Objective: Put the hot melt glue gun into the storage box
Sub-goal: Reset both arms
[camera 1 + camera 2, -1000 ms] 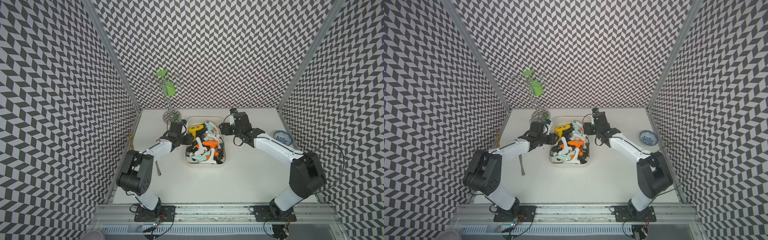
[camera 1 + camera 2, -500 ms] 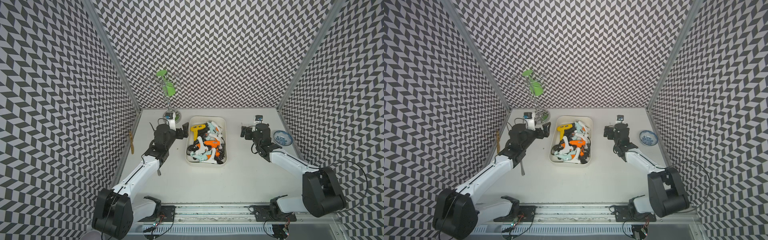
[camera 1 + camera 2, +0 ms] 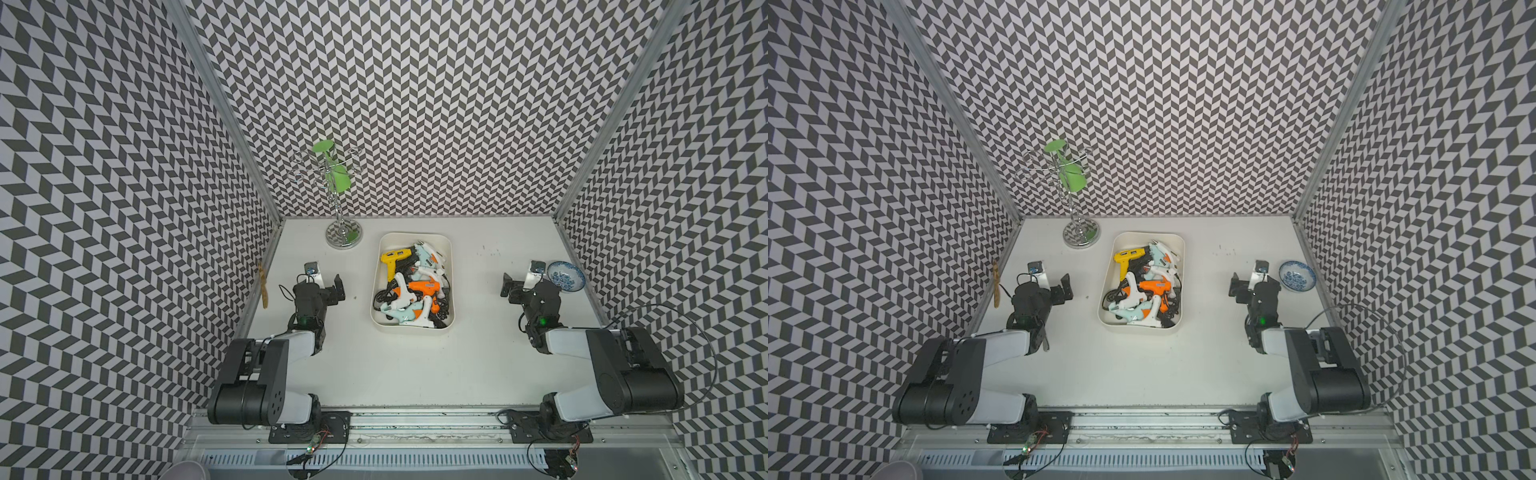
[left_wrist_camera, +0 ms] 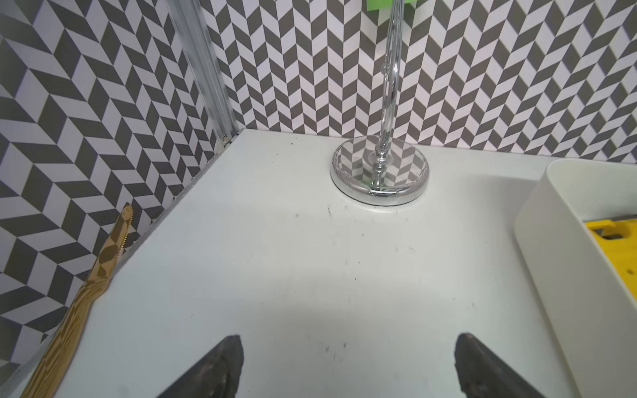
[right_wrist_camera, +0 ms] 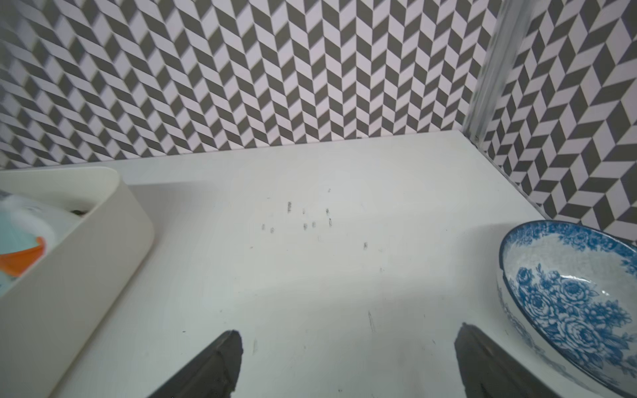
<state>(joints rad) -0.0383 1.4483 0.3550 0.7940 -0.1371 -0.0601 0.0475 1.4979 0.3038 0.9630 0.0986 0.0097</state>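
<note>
Hot melt glue guns (image 3: 422, 287): heaped inside storage box (image 3: 409, 329), centre-far on bench (image 3: 415, 365); left jaws and right jaws wide open, empty, well apart either side; task apparently complete, so best park arms clear of bowl (image 3: 565, 276) and stand (image 3: 343, 239).

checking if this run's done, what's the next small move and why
Probably just stay parked: the glue guns lie inside the storage box, the left end effector and right end effector are open and empty, and no gun shows on the table.
</note>
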